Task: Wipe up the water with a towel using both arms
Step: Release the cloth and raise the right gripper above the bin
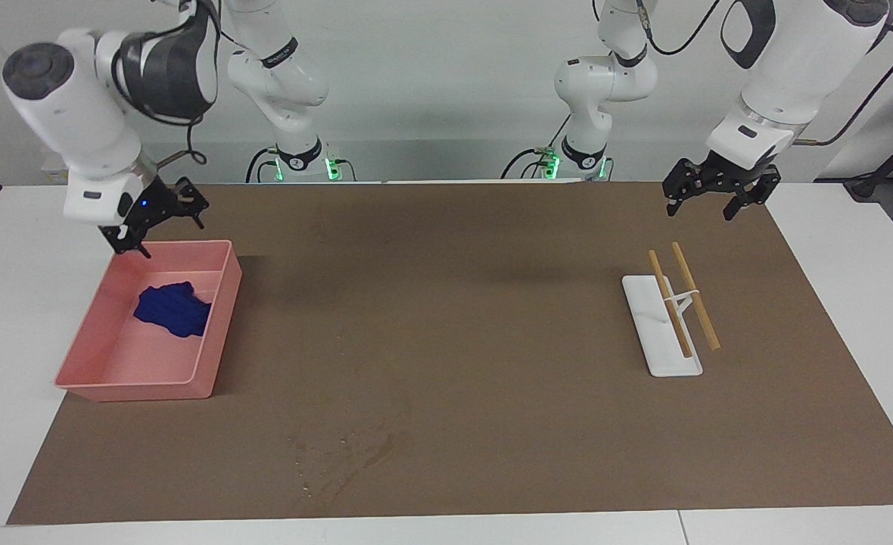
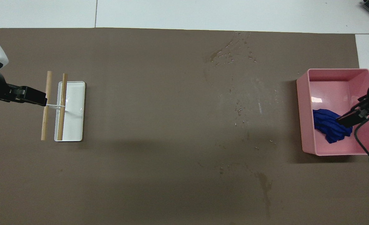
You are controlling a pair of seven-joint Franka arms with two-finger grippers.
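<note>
Facing view, towel [image 1: 172, 309] loose in pink tray [image 1: 218, 333], right gripper [image 1: 157, 221] empty, jaws spread over tray's robot-side rim, left gripper [image 1: 710, 198] spread, empty, waiting above mat [image 1: 446, 303] near rack [image 1: 662, 333], water [image 1: 340, 450] smear unwiped

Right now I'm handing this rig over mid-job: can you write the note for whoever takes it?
Right hand: open, empty, raised over the pink tray's edge nearest the robots.
Left hand: open, empty, waiting above the mat near the white rack.
Towel: lying loose inside the pink tray, at the right arm's end of the table.
Water: smear and droplets on the mat, at its edge farthest from the robots.
Done: towel is in the tray.
Left: the wet patch, if it must go.
</note>
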